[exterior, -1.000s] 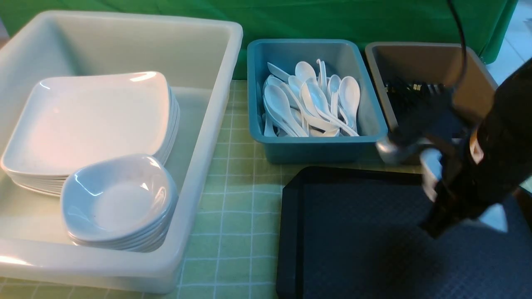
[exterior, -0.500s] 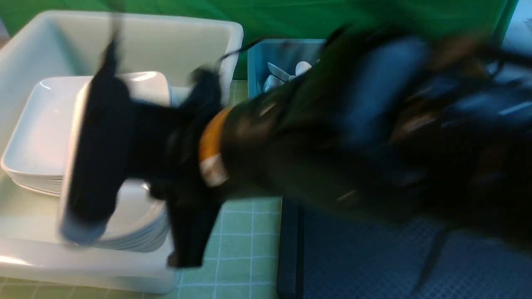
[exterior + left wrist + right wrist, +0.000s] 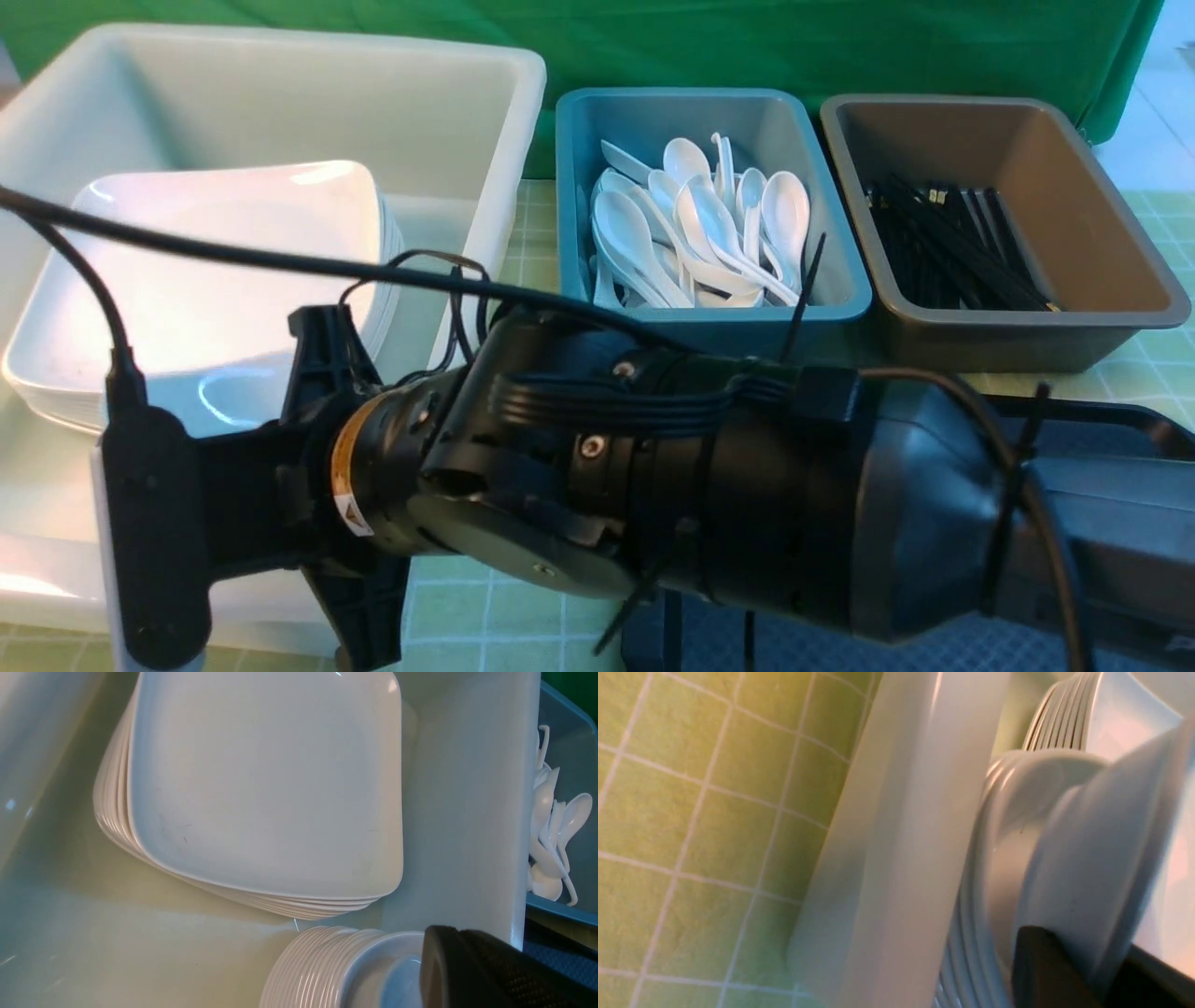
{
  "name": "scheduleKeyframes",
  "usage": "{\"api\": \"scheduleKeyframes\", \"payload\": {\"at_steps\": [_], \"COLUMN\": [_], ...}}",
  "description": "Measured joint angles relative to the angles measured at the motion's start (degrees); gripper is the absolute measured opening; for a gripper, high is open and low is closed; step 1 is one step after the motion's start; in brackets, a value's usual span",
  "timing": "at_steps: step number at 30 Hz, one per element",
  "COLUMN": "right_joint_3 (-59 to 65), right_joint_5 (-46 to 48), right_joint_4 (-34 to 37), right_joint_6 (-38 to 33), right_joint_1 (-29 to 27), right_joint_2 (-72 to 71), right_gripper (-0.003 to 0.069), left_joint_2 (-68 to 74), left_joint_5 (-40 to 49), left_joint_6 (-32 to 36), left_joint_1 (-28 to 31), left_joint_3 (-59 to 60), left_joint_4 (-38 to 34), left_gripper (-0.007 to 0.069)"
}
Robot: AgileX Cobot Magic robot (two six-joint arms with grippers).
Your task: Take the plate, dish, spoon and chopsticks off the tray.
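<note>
The worktop (image 3: 523, 597), covered in a pale green checked cloth, runs beneath everything, with a green curtain (image 3: 672, 47) across 12 o'clock. The big white tub (image 3: 420, 89) fills the front view from about 9 to 11 o'clock. From 4 o'clock the right arm (image 3: 747, 485) reaches across the middle towards 8 o'clock, its wrist over the tub's near side. Behind and beneath it, at 4 to 5 o'clock, lies the black tray (image 3: 794, 644); the arm hides much of it, so I cannot tell everything that may be on it.

The blue bin (image 3: 724, 322) sits at 1 o'clock, just beside the brown bin (image 3: 1046, 322) at 2 o'clock. Inside the tub, the large rectangular plates (image 3: 224, 243) lie flat in a pile, glossy and white. Near them, within the same tub, are the stacked white dishes (image 3: 976, 952), partly covered by the arm in the front view.

Another white dish (image 3: 1092, 858) is tilted above that stack, clamped at its edge in the right claw (image 3: 1083, 970). The left claw (image 3: 486, 970) has its fingers together and shows at 4 o'clock in its own wrist picture, holding nothing that I can see.

White spoons (image 3: 700, 224) are heaped in the blue bin, handles pointing various ways. Thin black chopsticks (image 3: 966, 247) and other black utensils lie in the brown one.
</note>
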Motion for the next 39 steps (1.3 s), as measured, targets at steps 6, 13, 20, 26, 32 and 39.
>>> {"api": "scheduleKeyframes", "payload": {"at_steps": [6,13,20,26,32,39], "right_joint_3": [0.0,0.0,0.0,0.0,0.3,2.9], "right_joint_5": [-0.5,0.3,11.0,25.1,40.8,43.0], "right_joint_4": [-0.2,-1.0,-1.3,-2.2,-10.5,-11.5], "right_joint_6": [0.1,0.1,5.1,14.0,25.4,36.6], "right_joint_1": [0.0,0.1,0.1,0.2,0.3,0.4], "right_joint_2": [1.0,-3.7,-16.4,-26.8,-37.0,-57.5], "right_gripper": [0.0287,0.0348,0.012,0.001,0.0008,0.0008], "left_joint_2": [0.0,0.0,0.0,0.0,0.0,0.0], "left_joint_5": [0.0,0.0,0.0,0.0,0.0,0.0], "left_joint_6": [0.0,0.0,0.0,0.0,0.1,0.1], "left_joint_1": [0.0,0.0,0.0,0.0,0.0,0.0], "left_joint_3": [0.0,0.0,0.0,0.0,0.0,0.0], "left_joint_4": [0.1,0.3,3.1,2.5,-0.4,-0.4], "left_gripper": [0.0,0.0,0.0,0.0,0.0,0.0]}}
